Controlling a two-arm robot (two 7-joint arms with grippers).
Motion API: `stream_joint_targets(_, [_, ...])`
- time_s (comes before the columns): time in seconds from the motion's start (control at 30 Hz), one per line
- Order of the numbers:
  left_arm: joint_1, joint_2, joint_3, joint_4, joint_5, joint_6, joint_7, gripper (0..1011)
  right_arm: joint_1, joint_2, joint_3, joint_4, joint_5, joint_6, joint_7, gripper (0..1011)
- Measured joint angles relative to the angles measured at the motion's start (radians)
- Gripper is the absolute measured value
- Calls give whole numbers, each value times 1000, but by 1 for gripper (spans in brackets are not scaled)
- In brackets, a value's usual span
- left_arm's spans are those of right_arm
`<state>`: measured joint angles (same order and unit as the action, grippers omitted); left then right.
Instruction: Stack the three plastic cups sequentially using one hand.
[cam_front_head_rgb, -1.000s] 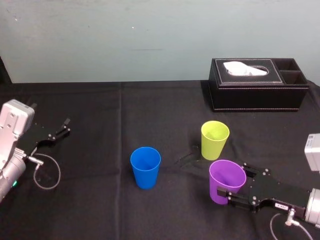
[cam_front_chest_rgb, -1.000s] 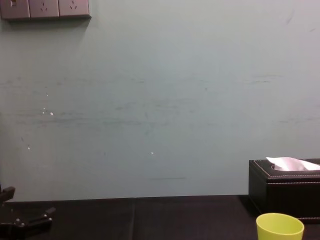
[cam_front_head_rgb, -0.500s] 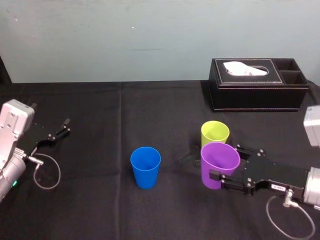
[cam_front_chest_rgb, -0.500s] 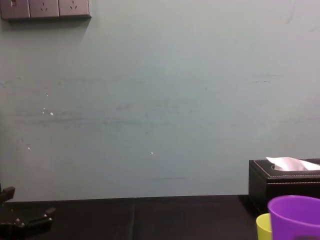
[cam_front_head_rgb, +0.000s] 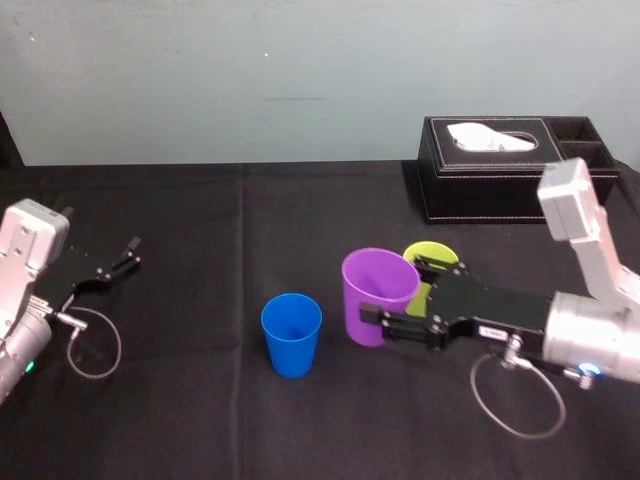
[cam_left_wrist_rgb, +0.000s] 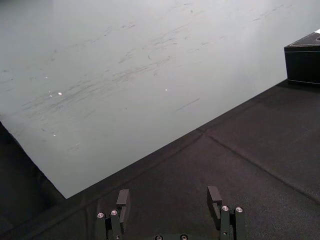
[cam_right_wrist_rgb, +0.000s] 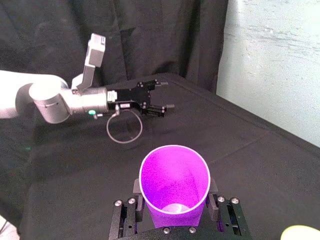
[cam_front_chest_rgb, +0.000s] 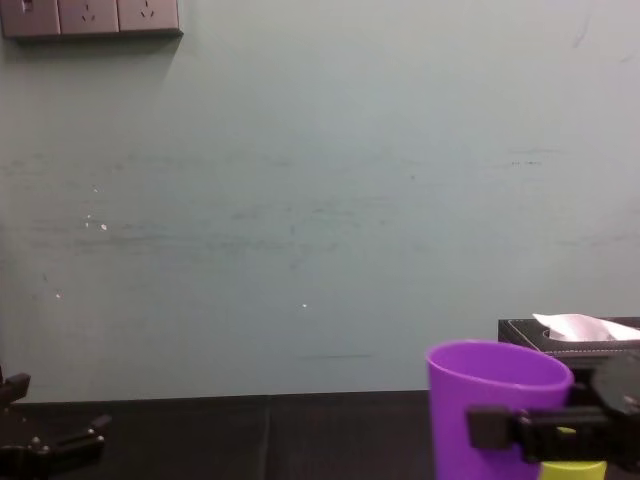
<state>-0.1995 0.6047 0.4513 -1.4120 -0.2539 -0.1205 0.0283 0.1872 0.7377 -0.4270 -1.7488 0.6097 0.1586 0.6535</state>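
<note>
— Where do we find the purple cup (cam_front_head_rgb: 372, 285)?
— Clamped upright between the right gripper's (cam_front_head_rgb: 392, 300) jaws, over the middle of the tabletop (cam_front_head_rgb: 200, 210), near the blue cup (cam_front_head_rgb: 291, 335), on its right.
— And the lime cup (cam_front_head_rgb: 432, 252)?
— We make out most of its rim and part of its side behind the purple cup and that gripper; the rest is hidden, and we cannot tell whether the two cups touch. The left gripper (cam_front_head_rgb: 128, 252) sits by the left edge, jaws apart.

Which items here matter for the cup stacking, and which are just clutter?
Job:
- purple tapered plastic cup, held in the right gripper
- blue tapered plastic cup
- lime yellow-green plastic cup

Lying about:
- black rectangular tissue box with white tissue
- left gripper, parked open at the left of the black table
</note>
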Motion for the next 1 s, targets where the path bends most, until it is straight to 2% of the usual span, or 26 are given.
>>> stream_joint_targets(0.27, [0,0,0,0,0,0,0,1010,83,-50,-63,30,-11,33,-20,724])
stream_joint_targets(0.53, [0,0,0,0,0,0,0,1010,136,-75,-120,36,-44,50,-37,724])
stream_joint_targets(1.0, [0,0,0,0,0,0,0,1010,187,-107,-176,47,-86,73,-54,724])
